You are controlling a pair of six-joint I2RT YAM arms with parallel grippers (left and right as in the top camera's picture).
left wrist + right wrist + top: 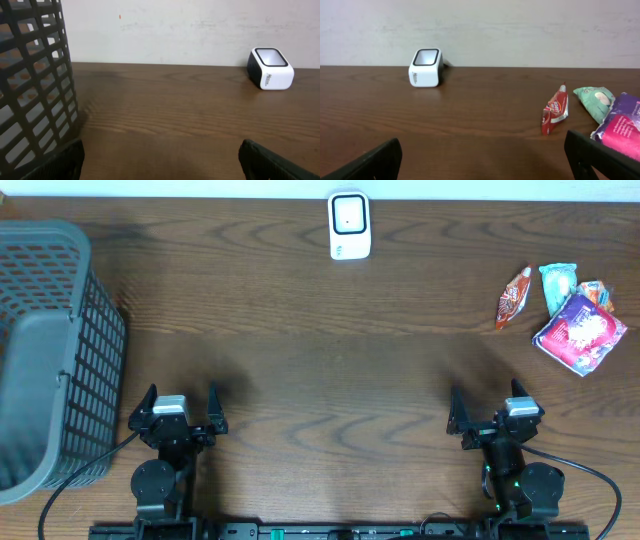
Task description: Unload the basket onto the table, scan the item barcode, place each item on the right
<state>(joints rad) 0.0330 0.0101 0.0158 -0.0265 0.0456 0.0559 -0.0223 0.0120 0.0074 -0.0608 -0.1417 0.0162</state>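
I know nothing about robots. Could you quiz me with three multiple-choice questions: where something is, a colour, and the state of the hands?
1. Where is the basket? A) the middle of the table B) the table's left edge C) its right edge.
2. What colour is the scanner? A) white B) red C) green.
3. How are the left hand and right hand? A) both shut B) one holding something C) both open and empty.
Answers: B, the overhead view shows it at the left edge; A, its body is white; C, each hand's fingers stand apart with nothing between.
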